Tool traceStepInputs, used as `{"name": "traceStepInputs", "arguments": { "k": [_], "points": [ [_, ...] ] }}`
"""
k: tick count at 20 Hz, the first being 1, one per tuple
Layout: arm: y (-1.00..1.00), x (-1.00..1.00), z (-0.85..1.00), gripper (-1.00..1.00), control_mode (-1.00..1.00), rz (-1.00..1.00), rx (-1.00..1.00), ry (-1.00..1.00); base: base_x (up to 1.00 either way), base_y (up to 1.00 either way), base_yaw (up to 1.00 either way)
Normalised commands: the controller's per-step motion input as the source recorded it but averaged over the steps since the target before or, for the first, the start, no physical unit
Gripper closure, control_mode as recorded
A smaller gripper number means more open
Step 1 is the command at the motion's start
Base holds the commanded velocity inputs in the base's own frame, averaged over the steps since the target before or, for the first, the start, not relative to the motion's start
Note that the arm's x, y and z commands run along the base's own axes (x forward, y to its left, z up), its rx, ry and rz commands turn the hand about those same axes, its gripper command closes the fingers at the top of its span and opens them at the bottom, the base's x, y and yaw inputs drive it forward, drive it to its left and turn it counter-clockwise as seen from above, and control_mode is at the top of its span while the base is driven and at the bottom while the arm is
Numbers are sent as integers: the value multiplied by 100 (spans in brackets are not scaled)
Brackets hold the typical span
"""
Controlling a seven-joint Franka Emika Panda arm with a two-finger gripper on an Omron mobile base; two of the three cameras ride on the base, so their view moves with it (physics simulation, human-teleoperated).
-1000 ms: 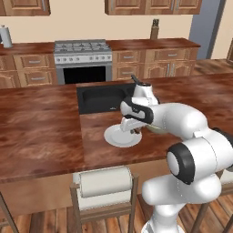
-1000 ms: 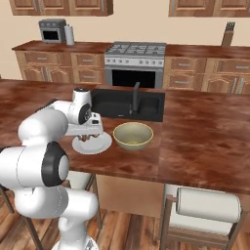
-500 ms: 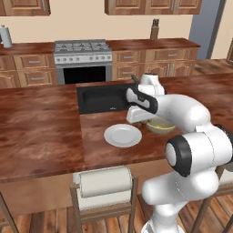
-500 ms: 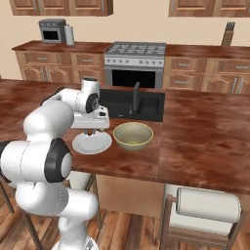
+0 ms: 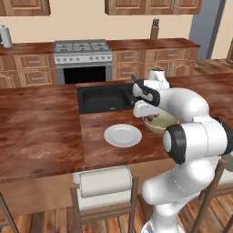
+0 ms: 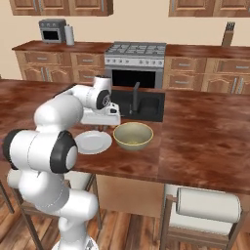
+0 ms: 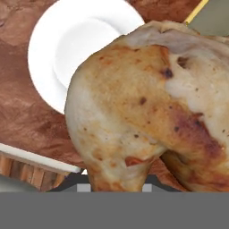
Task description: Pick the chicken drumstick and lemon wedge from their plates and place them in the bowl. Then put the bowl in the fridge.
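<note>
Hand [image 5: 146, 114] clamped on the chicken drumstick [image 7: 147, 112] — in the hand view the golden-brown meat sits right against the camera, narrow bone end down at the finger tips, so the grip looks to be on the thin end with the bulk hanging out ahead. Just beyond the meat, one bare white plate [image 7: 71, 49] lies flat on the tabletop [image 7: 27, 116], and a sliver of the bowl's yellowish rim cuts the upper right corner. In the left base view the hand hangs at the far-left edge of the bowl [image 5: 160, 123], above rim level as far as I can judge; the right base view puts it between the plate [image 6: 93, 141] and the bowl [image 6: 133, 135], just short of the bowl's opening. Lemon wedge: too small to pick out in any view; a few pale specks lie inside the bowl but I cannot say what they are. Risks from here: a release now could drop the drumstick onto the rim or the tabletop, since the hand seems not yet centred over the opening; a bone-end grip lets the heavy end swing and slip; coming down too low could knock the bowl toward the sink [image 5: 103, 98]. Against a second ago — the hand was down over the plate; it has since lifted and swung across to the bowl's side, the plate left bare.
</note>
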Motion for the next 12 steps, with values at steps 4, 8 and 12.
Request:
{"name": "traceStepInputs", "arguments": {
  "k": [4,8,12],
  "points": [
    [-53,36,-10,100,-100,-10,0,0,0,0,0],
    [-50,40,-16,100,-100,-10,0,0,0,0,0],
    [-35,41,-28,100,-100,-16,0,-1,0,0,0]
  ]
}}
